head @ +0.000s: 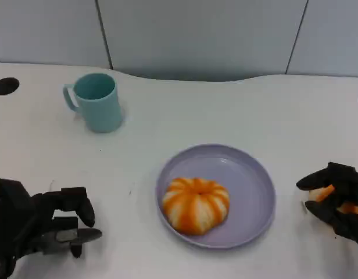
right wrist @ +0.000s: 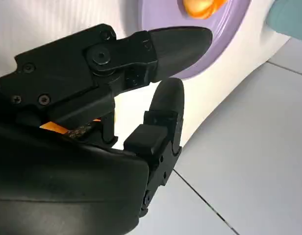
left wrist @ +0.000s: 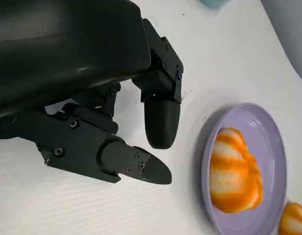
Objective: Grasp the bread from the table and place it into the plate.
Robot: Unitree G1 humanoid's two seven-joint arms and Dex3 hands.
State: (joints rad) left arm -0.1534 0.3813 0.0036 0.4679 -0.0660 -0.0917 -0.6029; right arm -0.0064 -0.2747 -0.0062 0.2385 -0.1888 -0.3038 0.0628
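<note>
Presently, catalogued by size: the white table (head: pixel 272 116) is carrying everything. The lilac plate (head: pixel 254 180) is sitting near centre, already holding one orange-striped bread roll (head: pixel 195 203) on its near-left side. The teal mug (head: pixel 97 102) is standing far left, well apart, seemingly irrelevant. The left hand (head: pixel 48 224) is resting near left, fingers loosely apart, holding nothing. The right hand (head: pixel 336 200) is curling around a second orange bread (head: pixel 324 193) on the table right of the plate, apparently closing its grasp. The left wrist view is showing that second bread (left wrist: pixel 293 219) lying just beyond the plate's rim (left wrist: pixel 206 161); the right wrist view is showing only an orange sliver (right wrist: pixel 58 127) behind the fingers (right wrist: pixel 165 105).
</note>
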